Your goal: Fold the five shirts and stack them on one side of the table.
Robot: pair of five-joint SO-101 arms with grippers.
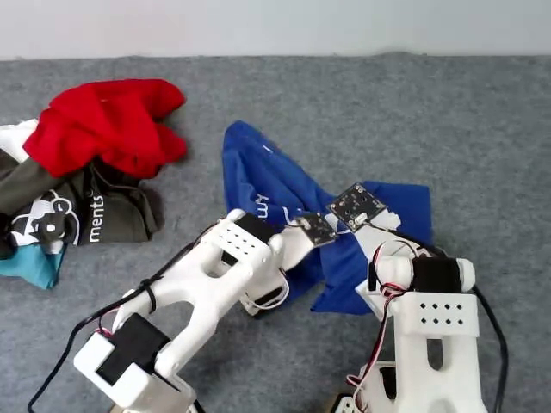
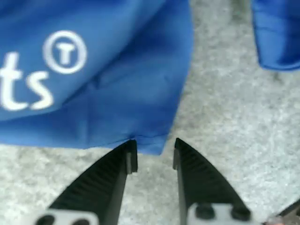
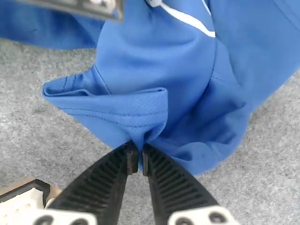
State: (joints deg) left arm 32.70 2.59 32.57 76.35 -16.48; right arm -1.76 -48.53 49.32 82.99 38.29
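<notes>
A blue shirt [image 1: 267, 176] with white print lies crumpled in the middle of the grey table. Both arms come in from the near edge and meet over its near part. In the left wrist view, my left gripper [image 2: 154, 157] is open at a hem of the blue shirt [image 2: 117, 84], and a corner of the cloth dips just between the fingertips. My right gripper [image 3: 139, 157] is shut on a bunched fold of the blue shirt [image 3: 164, 70], with the stitched hem gathered right above the pads.
A pile of shirts sits at the far left: a red one [image 1: 108, 125] on top, a dark one with white print [image 1: 103, 206], a white one [image 1: 15, 138] and a teal one [image 1: 30, 265]. Bare grey table [image 1: 482, 129] stretches to the right and behind.
</notes>
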